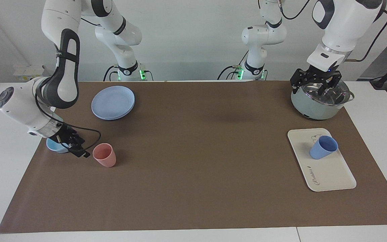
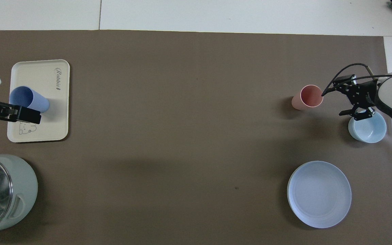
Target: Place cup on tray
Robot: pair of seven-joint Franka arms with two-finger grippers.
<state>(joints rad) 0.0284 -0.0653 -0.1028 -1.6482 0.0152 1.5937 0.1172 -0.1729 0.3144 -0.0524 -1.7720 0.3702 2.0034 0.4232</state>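
The periwinkle-blue cup [image 1: 323, 147] [image 2: 29, 100] stands upright on the cream tray [image 1: 333, 173] [image 2: 48, 127], at the left arm's end of the table, with nothing touching it. My left gripper [image 1: 315, 84] hangs open and empty in the air over the tray, well above the cup. My right gripper [image 1: 78, 150] [image 2: 341, 99] is low over the mat, between the pink cup and the light-blue bowl. Its fingers are open and hold nothing.
A salmon-pink cup [image 1: 104, 155] [image 2: 310, 97] stands upright beside the right gripper. A light-blue bowl [image 1: 55, 146] [image 2: 368, 128] sits under the right wrist. The blue plate [image 1: 113, 102] [image 2: 319, 194] lies nearer the robots. A lidded pot [image 1: 314, 102] [image 2: 2, 194] stands near the tray.
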